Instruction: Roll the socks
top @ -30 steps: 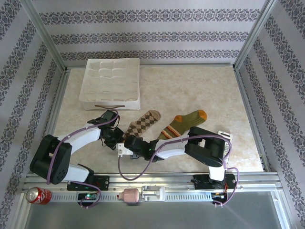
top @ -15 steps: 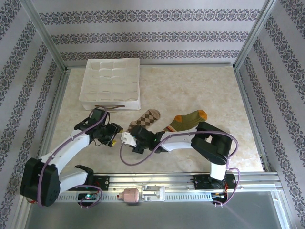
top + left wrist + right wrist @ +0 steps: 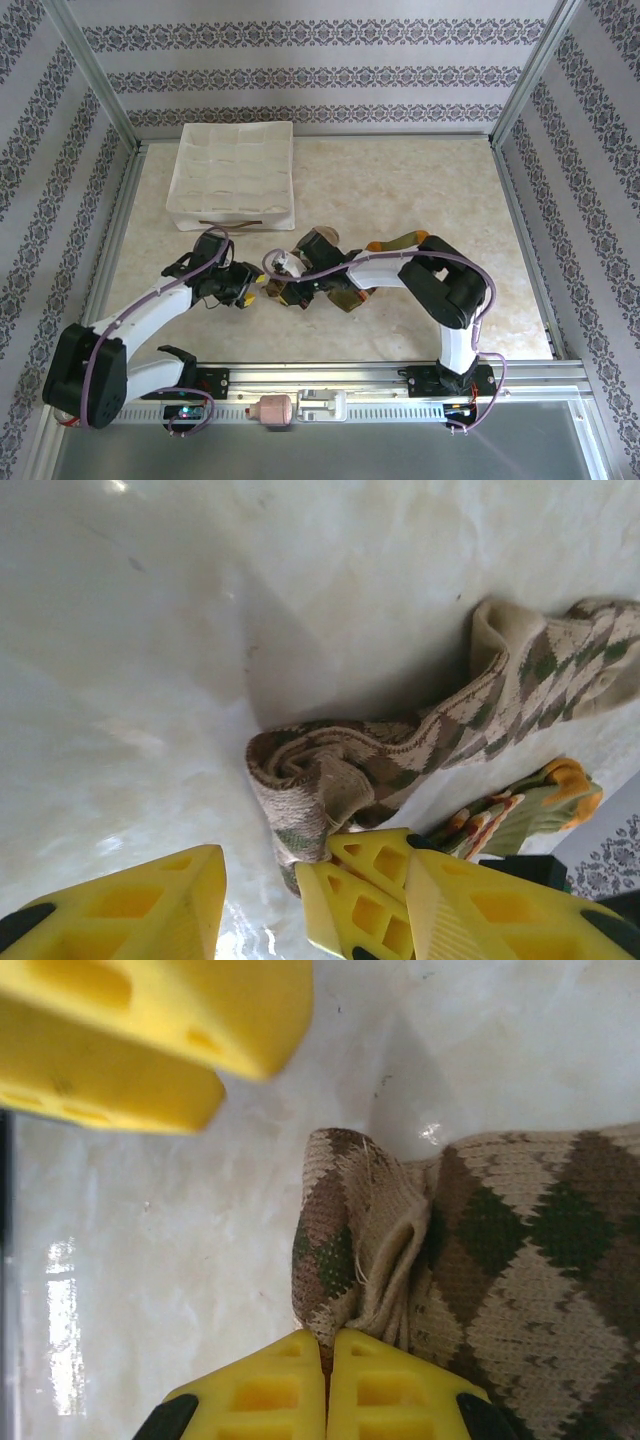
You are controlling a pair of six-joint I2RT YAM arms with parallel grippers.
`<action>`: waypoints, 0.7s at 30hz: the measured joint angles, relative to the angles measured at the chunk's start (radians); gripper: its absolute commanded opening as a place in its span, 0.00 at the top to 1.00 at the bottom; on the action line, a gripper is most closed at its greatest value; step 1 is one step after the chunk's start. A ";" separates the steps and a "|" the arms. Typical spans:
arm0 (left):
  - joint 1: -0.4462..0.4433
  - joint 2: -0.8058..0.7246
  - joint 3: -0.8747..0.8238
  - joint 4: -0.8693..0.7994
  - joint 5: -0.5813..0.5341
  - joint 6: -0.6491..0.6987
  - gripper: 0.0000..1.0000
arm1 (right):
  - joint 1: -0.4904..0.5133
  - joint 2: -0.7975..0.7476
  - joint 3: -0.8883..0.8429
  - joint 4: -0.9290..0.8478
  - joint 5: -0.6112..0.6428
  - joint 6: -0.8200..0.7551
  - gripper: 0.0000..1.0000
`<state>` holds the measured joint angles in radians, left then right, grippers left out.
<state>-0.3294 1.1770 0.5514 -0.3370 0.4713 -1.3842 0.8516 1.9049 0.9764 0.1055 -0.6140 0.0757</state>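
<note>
right pincer (image 3: 325,1345) at bottom centre, yellow tips pressed together, pinching a bunched fold at the end of the argyle sock (image 3: 500,1250). rest of the sock runs off the right edge, flat on the glossy marble counter (image 3: 180,1260). left pincer finger (image 3: 150,1030) sits upper left, clear of the sock.

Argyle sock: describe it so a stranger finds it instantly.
On the marbled table, near the front-right corner of the white divided tray, lies a bunched sock pinched by the right pincer. It is brown-and-beige diamonds, unlike the olive, orange-toed sock beside it.
</note>
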 measured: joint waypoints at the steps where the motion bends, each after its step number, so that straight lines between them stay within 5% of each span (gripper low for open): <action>1: -0.010 0.015 -0.003 0.021 0.001 -0.007 0.50 | -0.010 0.010 0.006 0.000 -0.027 0.017 1.00; 15: -0.089 0.202 -0.010 0.182 -0.005 -0.046 0.60 | -0.100 0.119 0.051 0.023 -0.301 0.207 1.00; 17: -0.090 0.223 -0.005 0.182 -0.003 -0.046 0.69 | -0.103 0.124 0.052 0.026 -0.313 0.211 1.00; 21: -0.094 0.249 0.019 0.163 -0.003 -0.036 1.00 | -0.103 0.123 0.052 0.017 -0.315 0.204 1.00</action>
<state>-0.4236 1.4261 0.5701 -0.1741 0.4686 -1.4200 0.7486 2.0281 1.0283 0.1226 -0.9295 0.2802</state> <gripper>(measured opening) 0.104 0.059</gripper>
